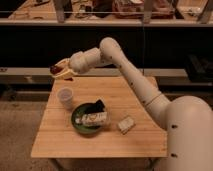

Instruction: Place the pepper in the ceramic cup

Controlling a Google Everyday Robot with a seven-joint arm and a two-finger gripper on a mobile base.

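The white ceramic cup (65, 97) stands upright on the left part of the wooden table (135, 140). My gripper (60, 71) is in the air above and slightly behind the cup, at the table's far left edge. It is shut on the dark red-brown pepper (54, 68), which sticks out to the left of the fingers. The pepper is clear of the cup, well above its rim.
A dark green bowl (80, 123) sits just right of the cup, holding a black item (99, 105) and a pale packet (95, 119). A pale rectangular block (125, 124) lies on the table right of the bowl. A dark shelf unit stands behind the table.
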